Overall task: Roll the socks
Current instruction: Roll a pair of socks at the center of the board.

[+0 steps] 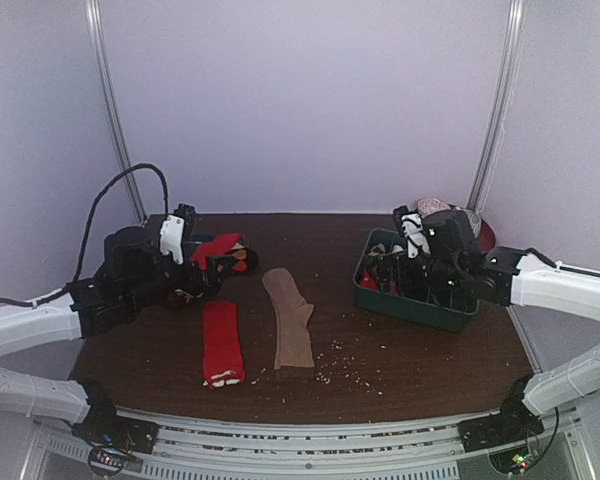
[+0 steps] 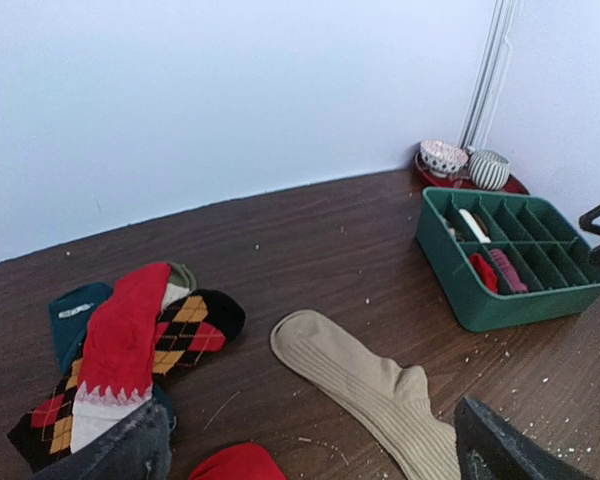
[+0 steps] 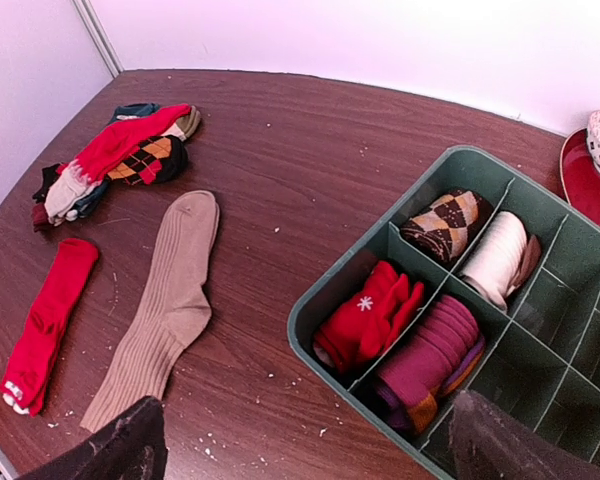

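The bright red knit sock (image 1: 222, 345) and tan ribbed sock (image 1: 290, 322) lie flat, unrolled, mid-tabletop (image 1: 400, 360); rolled sock bundles (image 3: 368, 318) fill some green tray (image 1: 415, 308) compartments. Left fingers (image 2: 110, 450) and right fingers (image 3: 110, 445) stand spread, empty.

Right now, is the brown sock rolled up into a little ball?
No, the brown sock lies flat and stretched out on the table, next to the flat red sock.

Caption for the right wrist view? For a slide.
Red sock and tan sock lie flat and unrolled on the table, left of a green tray holding rolled socks.
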Controlling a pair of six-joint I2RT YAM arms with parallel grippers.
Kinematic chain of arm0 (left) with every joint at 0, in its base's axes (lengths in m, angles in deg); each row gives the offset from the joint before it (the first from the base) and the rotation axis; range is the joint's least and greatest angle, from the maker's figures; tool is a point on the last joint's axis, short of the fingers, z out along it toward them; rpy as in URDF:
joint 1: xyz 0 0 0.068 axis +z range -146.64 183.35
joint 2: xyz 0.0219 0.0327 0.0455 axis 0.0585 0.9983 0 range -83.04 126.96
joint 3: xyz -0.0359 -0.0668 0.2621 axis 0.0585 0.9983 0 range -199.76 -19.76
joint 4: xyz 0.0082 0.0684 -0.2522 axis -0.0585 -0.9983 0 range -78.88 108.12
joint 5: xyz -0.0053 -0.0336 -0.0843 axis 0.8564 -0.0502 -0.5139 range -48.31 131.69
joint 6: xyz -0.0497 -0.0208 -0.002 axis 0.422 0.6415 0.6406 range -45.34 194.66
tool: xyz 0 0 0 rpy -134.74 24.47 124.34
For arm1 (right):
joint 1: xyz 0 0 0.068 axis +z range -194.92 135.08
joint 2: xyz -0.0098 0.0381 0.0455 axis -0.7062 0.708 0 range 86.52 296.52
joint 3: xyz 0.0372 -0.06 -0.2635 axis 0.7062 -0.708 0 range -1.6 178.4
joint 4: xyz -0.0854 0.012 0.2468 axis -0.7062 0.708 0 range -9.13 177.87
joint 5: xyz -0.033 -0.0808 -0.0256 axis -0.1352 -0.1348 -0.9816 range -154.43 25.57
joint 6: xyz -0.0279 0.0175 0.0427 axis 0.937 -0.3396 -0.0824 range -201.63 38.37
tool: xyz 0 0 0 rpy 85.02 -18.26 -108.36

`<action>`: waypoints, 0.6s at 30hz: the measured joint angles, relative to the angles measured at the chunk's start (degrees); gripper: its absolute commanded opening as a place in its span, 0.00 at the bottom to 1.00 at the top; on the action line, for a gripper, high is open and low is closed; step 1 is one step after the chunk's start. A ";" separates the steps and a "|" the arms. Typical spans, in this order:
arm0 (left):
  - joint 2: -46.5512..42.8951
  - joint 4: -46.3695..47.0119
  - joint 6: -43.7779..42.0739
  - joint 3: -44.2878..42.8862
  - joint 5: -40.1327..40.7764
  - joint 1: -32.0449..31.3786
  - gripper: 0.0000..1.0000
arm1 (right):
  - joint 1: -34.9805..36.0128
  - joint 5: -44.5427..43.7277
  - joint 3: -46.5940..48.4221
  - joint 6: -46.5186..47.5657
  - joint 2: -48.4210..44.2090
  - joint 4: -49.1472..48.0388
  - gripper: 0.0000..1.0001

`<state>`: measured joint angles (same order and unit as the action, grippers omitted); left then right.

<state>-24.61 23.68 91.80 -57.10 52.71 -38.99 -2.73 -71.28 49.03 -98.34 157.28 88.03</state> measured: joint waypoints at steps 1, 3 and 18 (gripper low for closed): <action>-0.59 0.74 -0.22 0.17 -0.20 0.00 0.98 | 0.00 -0.26 0.00 0.15 0.00 0.20 1.00; -2.38 2.54 -0.79 0.92 -0.55 -0.02 0.98 | 0.00 -0.68 0.00 0.74 -0.04 0.61 1.00; -2.97 8.35 -4.02 5.35 -10.36 -0.02 0.96 | 12.52 6.80 -14.29 12.90 2.71 -17.07 0.97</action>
<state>-27.58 32.03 87.78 -51.75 42.35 -39.01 9.79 -64.49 34.73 -85.44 159.99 70.96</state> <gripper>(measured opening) 0.979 0.997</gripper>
